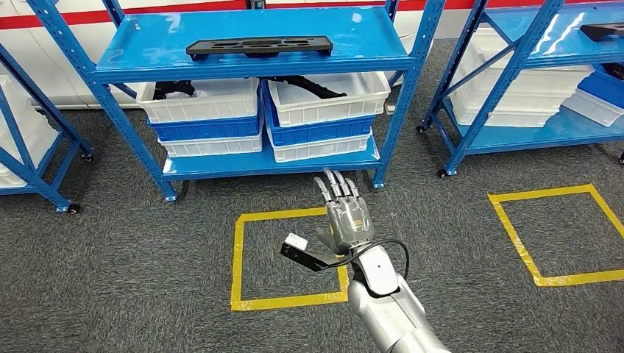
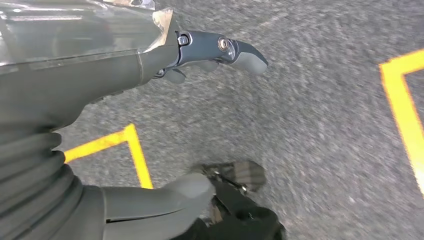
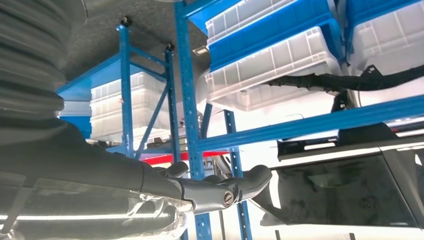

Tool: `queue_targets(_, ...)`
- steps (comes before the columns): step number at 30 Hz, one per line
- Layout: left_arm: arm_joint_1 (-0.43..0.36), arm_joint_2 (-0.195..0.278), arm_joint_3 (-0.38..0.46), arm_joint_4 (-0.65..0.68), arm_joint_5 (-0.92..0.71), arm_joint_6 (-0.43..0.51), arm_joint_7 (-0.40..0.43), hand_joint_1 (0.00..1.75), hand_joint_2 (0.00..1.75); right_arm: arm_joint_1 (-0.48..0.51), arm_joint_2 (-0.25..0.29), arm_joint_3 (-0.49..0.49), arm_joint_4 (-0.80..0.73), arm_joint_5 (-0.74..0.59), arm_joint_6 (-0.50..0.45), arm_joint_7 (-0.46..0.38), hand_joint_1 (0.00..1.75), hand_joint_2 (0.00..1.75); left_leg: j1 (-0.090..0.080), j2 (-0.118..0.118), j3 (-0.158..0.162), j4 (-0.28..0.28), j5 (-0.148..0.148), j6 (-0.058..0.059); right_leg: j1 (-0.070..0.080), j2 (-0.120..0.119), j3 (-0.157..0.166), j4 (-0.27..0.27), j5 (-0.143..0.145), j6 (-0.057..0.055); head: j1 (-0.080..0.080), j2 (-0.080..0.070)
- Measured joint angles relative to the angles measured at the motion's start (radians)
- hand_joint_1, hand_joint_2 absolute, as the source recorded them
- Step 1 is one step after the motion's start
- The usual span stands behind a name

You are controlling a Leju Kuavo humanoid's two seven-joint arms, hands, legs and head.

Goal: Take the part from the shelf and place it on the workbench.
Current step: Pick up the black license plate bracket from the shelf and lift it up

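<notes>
You see the black part [image 1: 259, 47] lying flat on the top level of the blue shelf [image 1: 147, 62] — nothing touches it. Your right hand [image 1: 346, 213] is raised before the shelf, fingers straight and apart, holding nothing; your left hand [image 2: 150, 60] hangs over the grey floor [image 2: 325, 125] — also holding nothing.

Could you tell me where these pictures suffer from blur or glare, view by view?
Head view: sharp, with bright glare streaks on the right shelf's top. Left wrist view: the carpet is smeared by motion blur, the left hand soft up close. Right wrist view: washed-out backlight behind the blue shelf; the right hand lies in shadow.
</notes>
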Motion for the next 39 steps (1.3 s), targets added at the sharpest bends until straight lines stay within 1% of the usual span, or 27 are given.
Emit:
queue_targets(2,0.000,-0.002,0.001,0.000,0.002,-0.001,-0.019,0.00,0.00,-0.011,0.003,0.005,0.007,-0.004,-0.001,-0.002,0.00,1.75,0.000,0.000,0.000,0.000,0.000,0.000,0.000,0.000,0.000,0.000,0.000,0.000,0.000,0.000)
queue_targets(7,0.000,-0.006,0.007,0.000,0.007,0.008,-0.023,0.00,0.00,-0.025,0.004,0.014,0.021,-0.007,-0.001,-0.005,0.00,1.75,0.000,0.000,0.000,0.000,0.000,0.000,0.000,0.000,0.000,0.000,0.000,0.000,0.000,0.000)
queue_targets(13,0.000,-0.006,0.011,0.000,-0.001,-0.020,-0.020,0.00,0.00,-0.033,0.007,0.018,0.036,-0.016,-0.008,-0.005,0.00,1.75,-0.001,0.000,0.000,0.001,0.000,0.000,-0.001,0.000,0.000,0.000,0.000,0.001,0.000,0.000)
queue_targets(22,0.000,-0.003,0.014,0.000,-0.003,-0.014,-0.020,0.00,0.00,-0.047,0.007,0.020,0.058,-0.024,-0.010,-0.012,0.00,1.75,-0.007,-0.001,-0.001,0.003,0.000,0.001,-0.010,0.000,-0.001,-0.001,0.003,0.004,0.000,0.000)
queue_targets(25,0.000,-0.002,0.015,0.000,-0.002,-0.009,-0.017,0.00,0.00,-0.050,0.011,0.022,0.063,-0.024,-0.010,-0.014,0.00,1.75,-0.008,-0.001,-0.004,0.006,0.000,0.004,-0.015,0.000,-0.003,-0.003,0.005,0.008,0.000,0.000)
queue_targets(27,-0.001,-0.003,0.015,0.000,-0.002,-0.005,-0.016,0.00,0.00,-0.054,0.016,0.025,0.064,-0.024,-0.010,-0.015,0.00,1.75,-0.005,0.001,-0.003,-0.001,0.005,0.012,-0.014,0.000,-0.006,-0.003,0.005,0.012,0.000,0.000)
queue_targets(28,-0.001,-0.004,0.015,0.000,-0.002,-0.003,-0.015,0.00,0.00,-0.057,0.017,0.026,0.065,-0.024,-0.011,-0.014,0.00,1.75,-0.002,0.002,0.000,-0.007,0.010,0.019,-0.013,-0.001,-0.014,0.010,-0.002,0.013,0.000,0.000)
queue_targets(29,-0.002,-0.004,0.015,0.000,-0.002,0.000,-0.015,0.00,0.00,-0.060,0.018,0.027,0.065,-0.024,-0.012,-0.014,0.00,1.75,0.002,0.004,0.003,-0.014,0.016,0.025,-0.012,-0.001,-0.033,0.043,-0.016,0.011,0.003,0.000)
queue_targets(30,-0.002,-0.005,0.015,0.000,-0.002,0.002,-0.015,0.00,0.00,-0.062,0.018,0.028,0.065,-0.025,-0.013,-0.013,0.00,1.75,0.005,0.005,0.005,-0.018,0.019,0.030,-0.012,-0.002,-0.063,0.098,-0.037,0.008,0.006,0.000)
queue_targets(31,-0.002,-0.005,0.015,0.000,-0.002,0.004,-0.014,0.00,0.00,-0.063,0.017,0.029,0.066,-0.025,-0.014,-0.011,0.00,1.75,0.005,0.006,0.003,-0.019,0.021,0.032,-0.012,-0.002,-0.104,0.171,-0.061,0.005,0.009,0.000)
queue_targets(32,-0.001,-0.006,0.015,0.000,-0.002,0.004,-0.012,0.00,0.00,-0.061,0.015,0.029,0.066,-0.025,-0.015,-0.009,0.00,1.75,0.006,0.006,0.002,-0.018,0.021,0.032,-0.013,-0.002,-0.146,0.245,-0.080,0.004,0.011,0.000)
queue_targets(33,-0.001,-0.006,0.015,0.000,-0.002,0.004,-0.011,0.00,0.00,-0.058,0.013,0.029,0.067,-0.025,-0.015,-0.008,0.00,1.75,0.006,0.006,0.002,-0.018,0.020,0.032,-0.013,-0.002,-0.179,0.295,-0.087,0.008,0.012,0.000)
queue_targets(34,-0.001,-0.006,0.016,0.000,-0.003,0.004,-0.009,0.00,0.00,-0.055,0.010,0.030,0.068,-0.025,-0.016,-0.007,0.00,1.75,0.007,0.005,0.003,-0.018,0.019,0.030,-0.014,-0.002,-0.196,0.307,-0.076,0.014,0.013,0.000)
queue_targets(35,0.000,-0.006,0.016,0.000,-0.003,0.005,-0.007,0.00,0.00,-0.054,0.008,0.030,0.068,-0.026,-0.016,-0.006,0.00,1.75,0.008,0.003,0.006,-0.017,0.017,0.027,-0.016,-0.002,-0.193,0.278,-0.049,0.023,0.013,0.000)
queue_targets(36,-0.001,-0.007,0.016,0.000,-0.003,0.005,-0.005,0.00,0.00,-0.053,0.007,0.030,0.068,-0.026,-0.016,-0.006,0.00,1.75,0.010,0.002,0.010,-0.017,0.013,0.021,-0.018,-0.003,-0.171,0.210,-0.009,0.033,0.014,0.000)
queue_targets(37,-0.001,-0.007,0.016,0.000,-0.003,0.006,-0.004,0.00,0.00,-0.053,0.006,0.030,0.068,-0.026,-0.017,-0.006,0.00,1.75,0.011,0.001,0.013,-0.016,0.009,0.014,-0.021,-0.004,-0.144,0.135,0.028,0.039,0.016,0.000)
queue_targets(38,-0.001,-0.008,0.016,0.000,-0.003,0.006,-0.003,0.00,0.00,-0.053,0.005,0.030,0.068,-0.026,-0.017,-0.006,0.00,1.75,0.010,0.000,0.014,-0.014,0.005,0.006,-0.021,-0.004,-0.121,0.075,0.055,0.039,0.018,0.000)
queue_targets(39,-0.002,-0.008,0.016,0.000,-0.003,0.007,-0.002,0.00,0.00,-0.053,0.004,0.030,0.069,-0.026,-0.018,-0.006,0.00,1.75,0.008,-0.001,0.012,-0.012,0.002,-0.001,-0.020,-0.004,-0.107,0.036,0.071,0.031,0.018,0.000)
